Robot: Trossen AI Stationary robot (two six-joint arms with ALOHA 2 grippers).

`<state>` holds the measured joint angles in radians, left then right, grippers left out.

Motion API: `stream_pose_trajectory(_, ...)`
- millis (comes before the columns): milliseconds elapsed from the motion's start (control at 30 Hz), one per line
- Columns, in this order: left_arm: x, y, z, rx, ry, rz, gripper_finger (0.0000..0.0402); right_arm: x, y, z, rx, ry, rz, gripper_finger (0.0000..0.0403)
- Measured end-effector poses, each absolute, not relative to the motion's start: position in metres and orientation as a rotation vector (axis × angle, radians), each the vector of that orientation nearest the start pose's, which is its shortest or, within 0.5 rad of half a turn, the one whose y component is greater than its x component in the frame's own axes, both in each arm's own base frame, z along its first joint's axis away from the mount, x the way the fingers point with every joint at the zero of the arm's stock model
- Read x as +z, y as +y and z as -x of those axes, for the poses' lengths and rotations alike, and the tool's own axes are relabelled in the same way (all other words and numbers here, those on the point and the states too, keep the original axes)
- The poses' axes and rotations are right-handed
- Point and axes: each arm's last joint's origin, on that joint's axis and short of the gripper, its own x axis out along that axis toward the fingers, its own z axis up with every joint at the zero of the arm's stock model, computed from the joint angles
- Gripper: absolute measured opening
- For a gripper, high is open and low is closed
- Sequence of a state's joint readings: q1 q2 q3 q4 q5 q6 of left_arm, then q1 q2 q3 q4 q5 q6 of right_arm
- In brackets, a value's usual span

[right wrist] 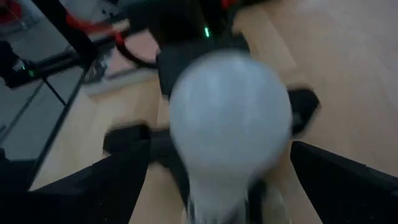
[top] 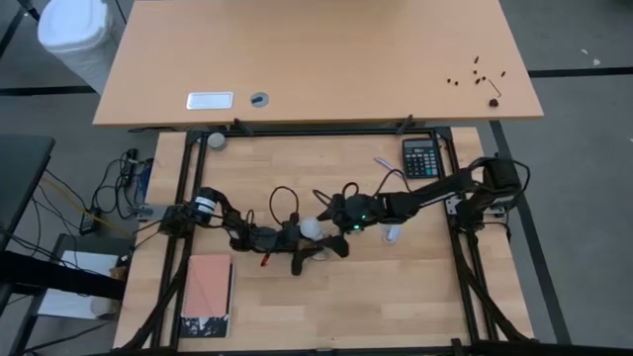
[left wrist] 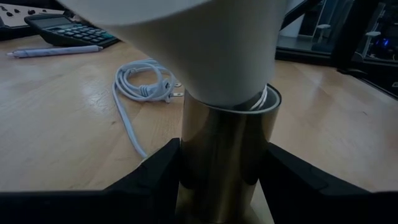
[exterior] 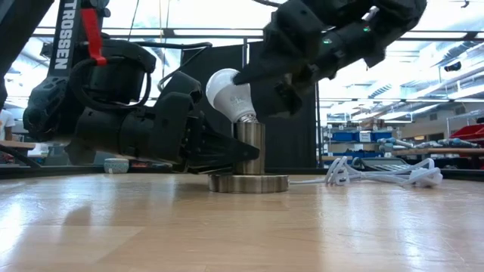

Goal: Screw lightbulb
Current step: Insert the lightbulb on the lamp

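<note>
Roughly at mid-desk (exterior: 227, 234): bulb (exterior: 227, 92) with its screw base in the mouth of the socket (exterior: 249, 143), not upright but leaning toward 10 o'clock in the low view. Probably not threaded true yet, or only just started.

Low on the socket's barrel, left gripper (exterior: 236, 155), fingers (left wrist: 155, 174) pressed on either side of the metal. Looks meant as a brace, keeping the barrel from turning or tipping while the bulb is worked from above.

Up around the bulb's neck, right gripper (exterior: 261, 87), fingers (right wrist: 323, 171) spread wide to either side of the globe and not seen touching it. Reads as a release between turns, ready for a fresh bite; a judgement, not a certainty.

Materials: globe matte white, smooth, pear-shaped, narrowing to a greyish threaded base. Socket a polished brassy tube, reflective, standing on a flat round metal foot (exterior: 248, 183). Likely slippery under hard fingers, hence the firm low clamp.

Around them: white cord (left wrist: 134, 87) in loose loops on the pale wood grain at 3 o'clock from the socket in the high view; calculator (top: 420, 156) at 2 o'clock; pink notebook (top: 208, 292) at 8 o'clock.
</note>
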<state>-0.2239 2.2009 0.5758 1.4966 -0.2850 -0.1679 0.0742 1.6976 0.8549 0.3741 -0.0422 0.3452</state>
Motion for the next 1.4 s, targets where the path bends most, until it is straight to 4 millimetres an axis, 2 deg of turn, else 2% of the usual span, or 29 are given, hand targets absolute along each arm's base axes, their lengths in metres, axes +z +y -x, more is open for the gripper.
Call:
stream_pose_trajectory(300,0.056,-0.063,-0.311,0.063,0.125,0.133,0.0194,0.172,0.026,-0.362,0.037,0.475,-0.300,0.0388)
stream_pose_trajectory(500,0.056,-0.063,-0.312,0.064,0.126,0.133,0.0194,0.165,0.026,-0.367,0.041,0.450,-0.300,0.0355)
stream_pose_trajectory(767,0.056,-0.063,-0.313,0.066,0.128,0.133,0.0194,0.166,0.025,-0.370,0.029,0.401,-0.272,0.0300)
stream_pose_trajectory(1000,0.056,-0.063,-0.313,0.067,0.131,0.133,0.0194,0.166,0.024,-0.370,0.026,0.398,-0.272,0.0271)
stream_pose_trajectory(1200,0.056,-0.063,-0.313,0.067,0.131,0.133,0.0194,0.176,0.024,-0.367,0.032,0.382,-0.262,0.0277)
stream_pose_trajectory(1400,0.057,-0.063,-0.313,0.072,0.117,0.154,0.0194,0.190,0.034,-0.360,0.021,0.375,-0.177,0.0277)
